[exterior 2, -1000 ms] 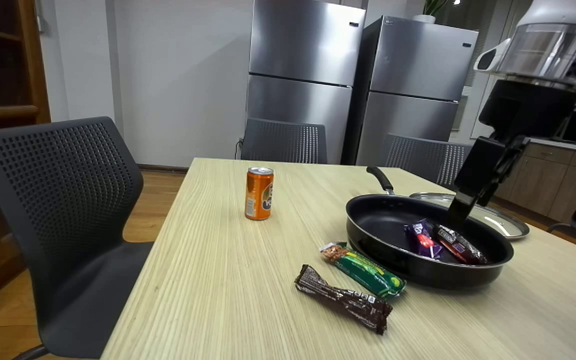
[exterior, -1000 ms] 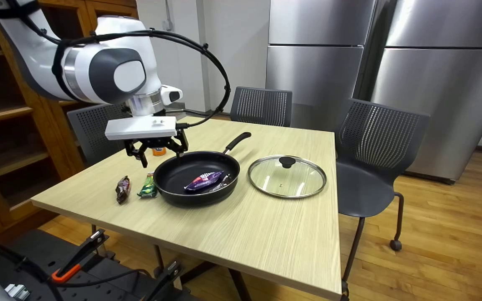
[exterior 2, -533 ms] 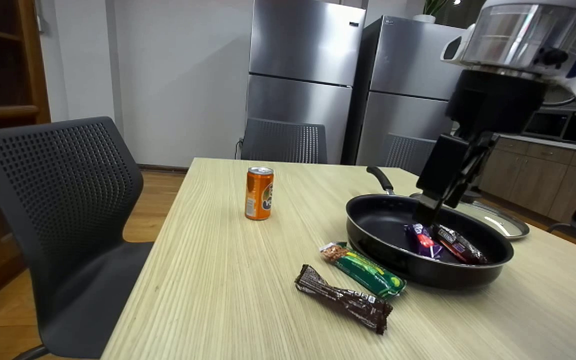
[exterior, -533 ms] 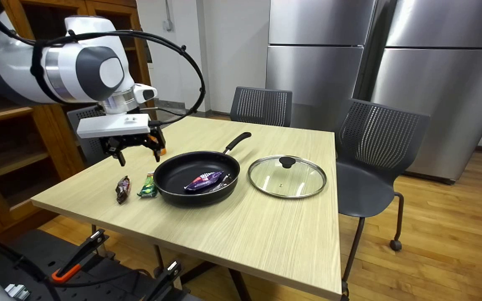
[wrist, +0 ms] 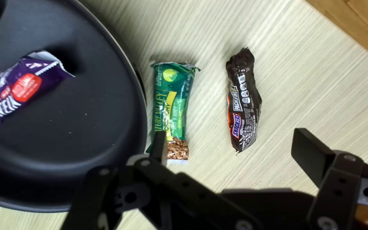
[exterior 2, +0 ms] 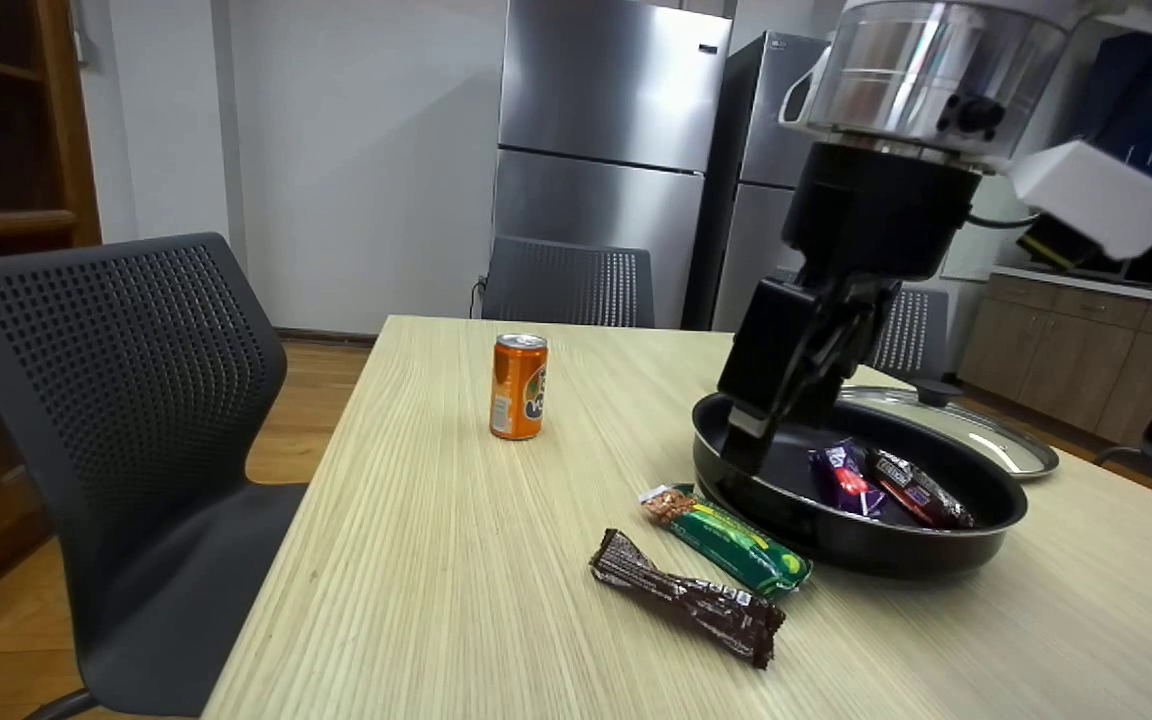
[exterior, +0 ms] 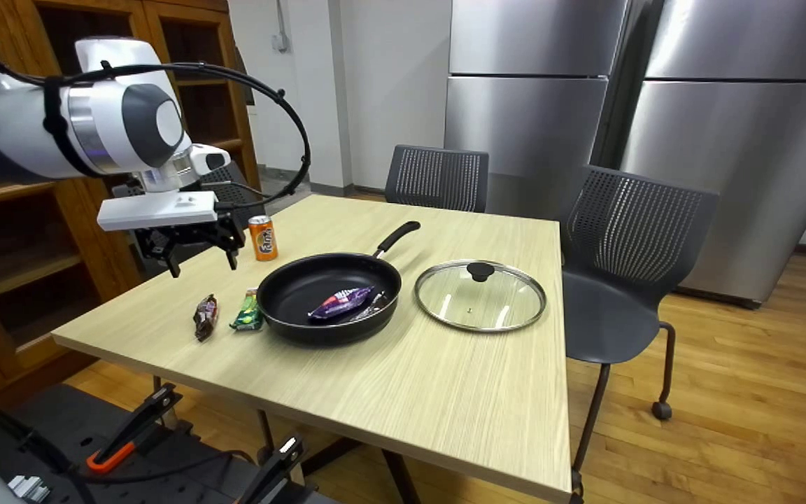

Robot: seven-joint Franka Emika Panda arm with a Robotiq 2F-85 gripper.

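Observation:
My gripper (exterior: 203, 266) hangs above the table, its jaws spread wide with nothing held. In the wrist view, the brown Snickers bar (wrist: 244, 99) lies on the tabletop, seen in the gap between the fingers, a little ahead of them. One finger (wrist: 159, 145) overlaps the end of a green granola bar (wrist: 174, 105), which lies beside the black frying pan (exterior 2: 836, 530). Inside the pan are a purple protein bar (exterior: 341, 302) and a dark-wrapped bar (exterior 2: 921, 490). Both loose bars show on the table in both exterior views.
An orange soda can (exterior 2: 518, 388) stands upright on the table (exterior: 445, 392). A glass lid (exterior: 480, 297) with a black knob lies to one side of the pan. The pan's handle (exterior: 399, 236) points away over the table. Grey chairs (exterior: 641, 238) surround the table.
My gripper has travelled away from over the pan toward the side where the Snickers and granola bars lie. The can, partly hidden before in an exterior view, now shows fully. Jaws stay open.

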